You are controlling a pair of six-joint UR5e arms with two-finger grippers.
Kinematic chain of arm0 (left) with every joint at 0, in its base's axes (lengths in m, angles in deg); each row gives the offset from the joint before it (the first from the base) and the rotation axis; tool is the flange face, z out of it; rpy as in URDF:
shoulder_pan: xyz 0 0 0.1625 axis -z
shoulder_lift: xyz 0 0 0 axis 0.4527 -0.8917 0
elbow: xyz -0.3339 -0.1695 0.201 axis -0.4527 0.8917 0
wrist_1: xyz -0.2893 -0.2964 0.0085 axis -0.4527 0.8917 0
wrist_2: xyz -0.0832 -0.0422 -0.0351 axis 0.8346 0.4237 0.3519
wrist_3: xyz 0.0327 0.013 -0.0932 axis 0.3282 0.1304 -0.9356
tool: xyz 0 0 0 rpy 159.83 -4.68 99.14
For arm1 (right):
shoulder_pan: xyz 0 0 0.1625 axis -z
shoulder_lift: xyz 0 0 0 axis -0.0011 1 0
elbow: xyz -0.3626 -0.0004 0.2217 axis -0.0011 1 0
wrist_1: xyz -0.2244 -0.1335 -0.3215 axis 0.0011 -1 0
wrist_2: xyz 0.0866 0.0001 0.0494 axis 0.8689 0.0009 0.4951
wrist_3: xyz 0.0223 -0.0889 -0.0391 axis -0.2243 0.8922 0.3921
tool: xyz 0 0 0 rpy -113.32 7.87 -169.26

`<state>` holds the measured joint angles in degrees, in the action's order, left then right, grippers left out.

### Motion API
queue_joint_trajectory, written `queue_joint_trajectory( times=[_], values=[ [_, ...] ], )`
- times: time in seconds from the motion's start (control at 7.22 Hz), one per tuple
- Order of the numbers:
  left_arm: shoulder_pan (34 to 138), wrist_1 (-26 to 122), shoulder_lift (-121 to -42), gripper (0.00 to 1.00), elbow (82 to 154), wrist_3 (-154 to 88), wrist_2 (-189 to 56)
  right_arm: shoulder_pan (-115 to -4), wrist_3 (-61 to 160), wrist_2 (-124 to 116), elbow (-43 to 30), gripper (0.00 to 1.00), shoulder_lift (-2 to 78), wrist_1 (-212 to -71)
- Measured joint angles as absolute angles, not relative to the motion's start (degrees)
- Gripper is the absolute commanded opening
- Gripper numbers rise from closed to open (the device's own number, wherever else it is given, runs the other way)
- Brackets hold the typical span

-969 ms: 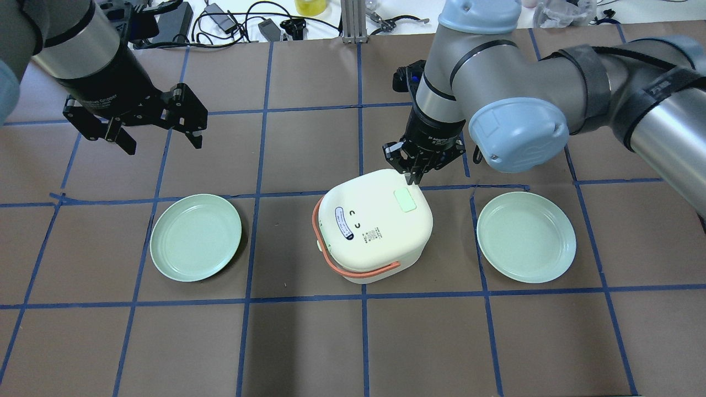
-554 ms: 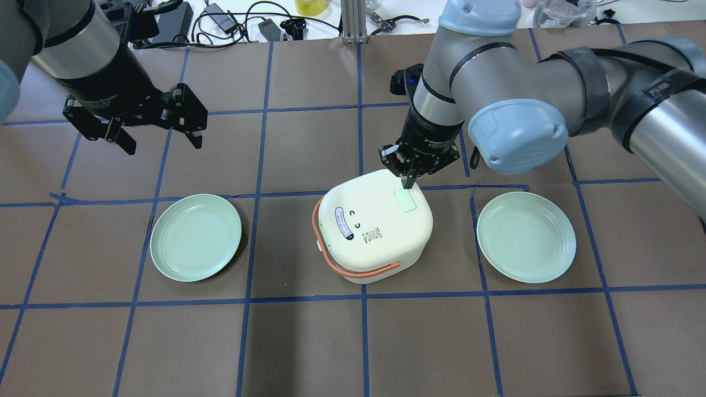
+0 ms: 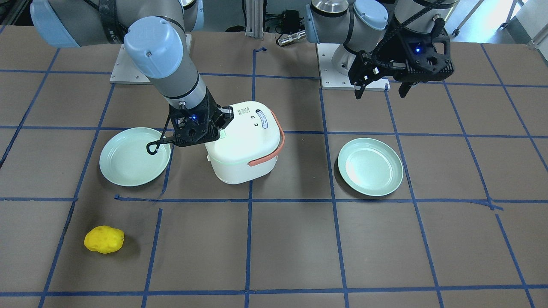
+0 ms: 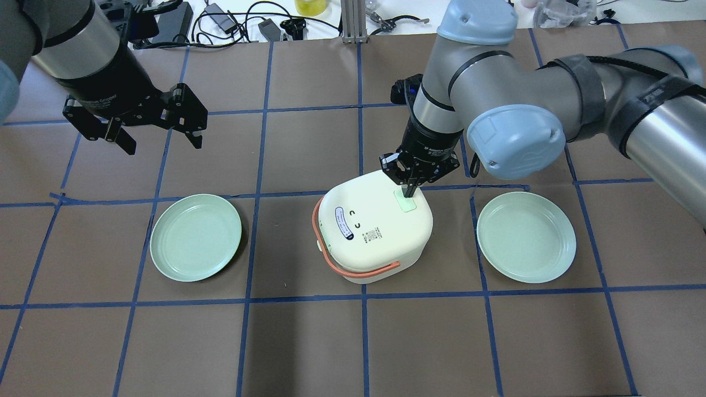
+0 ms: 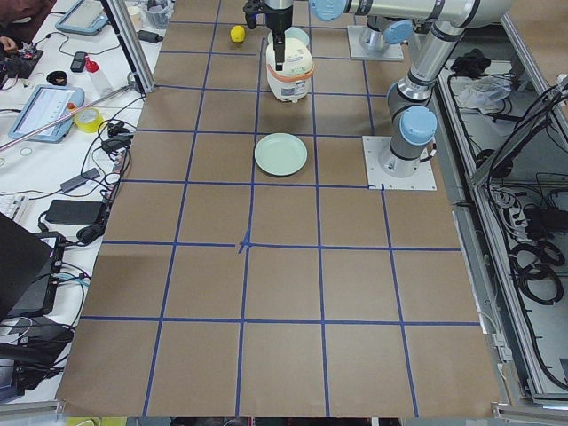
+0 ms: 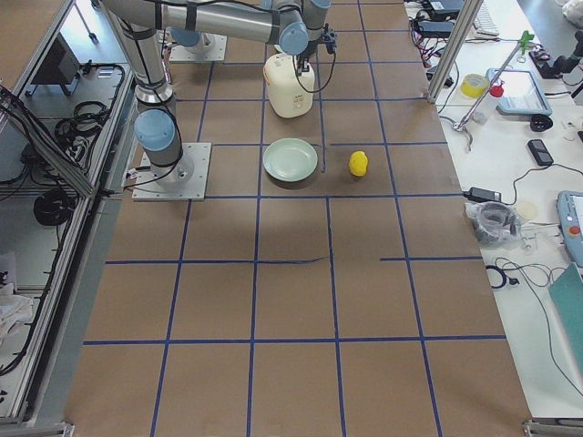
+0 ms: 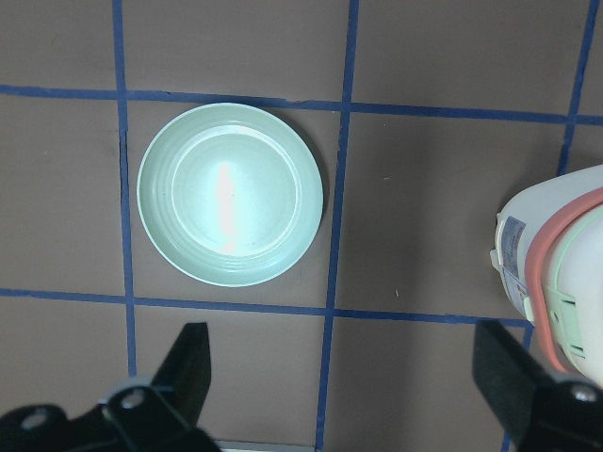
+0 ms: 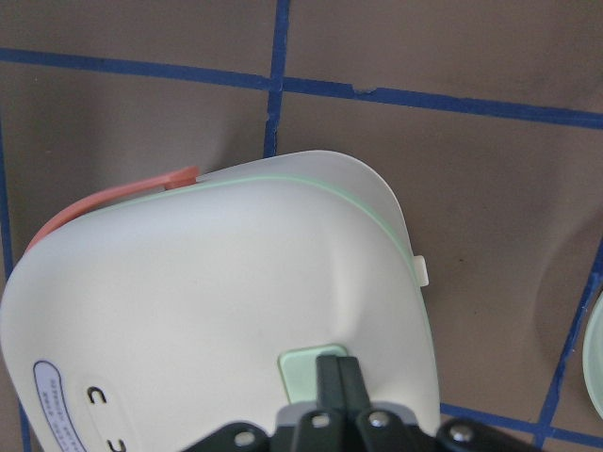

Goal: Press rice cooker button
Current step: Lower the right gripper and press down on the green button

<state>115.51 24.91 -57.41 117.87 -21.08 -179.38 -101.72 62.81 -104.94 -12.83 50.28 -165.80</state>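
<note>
A cream rice cooker point(image 4: 375, 231) with an orange handle stands mid-table; it also shows in the front view point(image 3: 242, 143) and the right wrist view point(image 8: 217, 311). Its pale green button point(image 4: 407, 203) lies on the lid's far right part. My right gripper point(image 4: 408, 191) is shut, fingers pointing down, with the tips on the button's far edge. In the right wrist view the closed fingertips point(image 8: 337, 372) cover part of the button point(image 8: 300, 372). My left gripper point(image 4: 160, 140) is open and empty, held above the table far to the left.
Two pale green plates lie on either side of the cooker, one left point(image 4: 196, 237) and one right point(image 4: 525, 237). A yellow potato-like object point(image 3: 104, 239) lies near the operators' edge. Cables and tools lie along the far edge point(image 4: 231, 22).
My right gripper has moved toward the cooker's lid centre and down, from beside the lid's far edge onto the green button. The left arm has not moved.
</note>
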Motion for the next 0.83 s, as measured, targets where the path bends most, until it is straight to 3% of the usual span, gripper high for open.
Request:
queue_joint_trajectory(
  times=[0.55,0.83],
  values=[
    [115.51,24.91,-57.41,1.00,117.87,-21.08,-179.38,-101.78,62.64,-104.78,-13.29,0.14,50.24,-165.80],
    [115.51,24.91,-57.41,1.00,117.87,-21.08,-179.38,-101.86,60.52,-104.25,-11.40,0.27,50.82,-163.96]
  ],
)
